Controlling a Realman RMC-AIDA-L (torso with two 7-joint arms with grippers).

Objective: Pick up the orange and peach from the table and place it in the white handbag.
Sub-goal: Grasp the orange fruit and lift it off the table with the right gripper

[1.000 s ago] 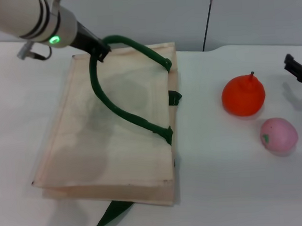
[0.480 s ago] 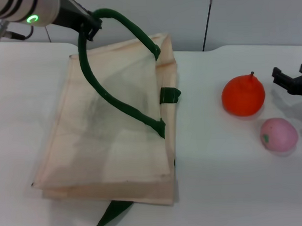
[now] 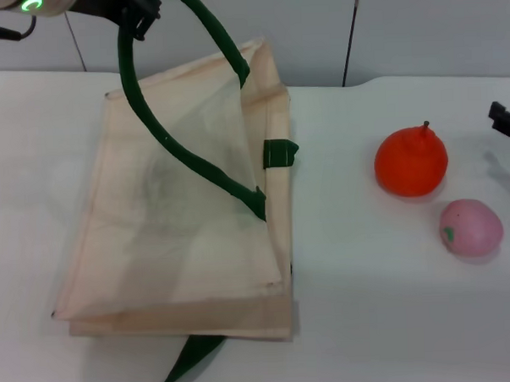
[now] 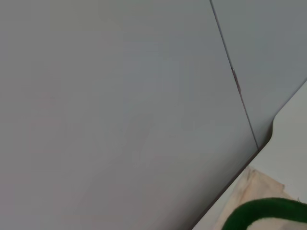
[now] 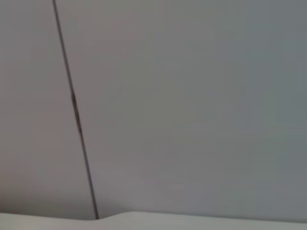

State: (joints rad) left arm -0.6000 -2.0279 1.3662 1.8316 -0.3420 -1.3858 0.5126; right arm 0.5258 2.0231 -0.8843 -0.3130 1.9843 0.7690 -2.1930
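The white handbag [image 3: 180, 228] lies on the table at the left, a cream cloth tote with dark green handles. My left gripper [image 3: 141, 11] is at the top left, shut on the upper green handle [image 3: 150, 119] and holding it up so that the bag's top layer is raised. That handle [image 4: 264, 213] also shows in the left wrist view. The orange [image 3: 411, 161] sits on the table at the right, and the pink peach [image 3: 470, 227] lies just in front of it. Only a dark tip of my right gripper [image 3: 508, 122] shows at the right edge, beyond the orange.
A second green handle [image 3: 190, 359] sticks out from under the bag's near edge. The white table [image 3: 362, 305] meets a grey wall [image 5: 192, 96] at the back, with a dark vertical seam.
My left gripper has risen and moved back-left with the handle, lifting the bag's top layer higher. The right gripper came in toward the orange, then drew back to the right edge.
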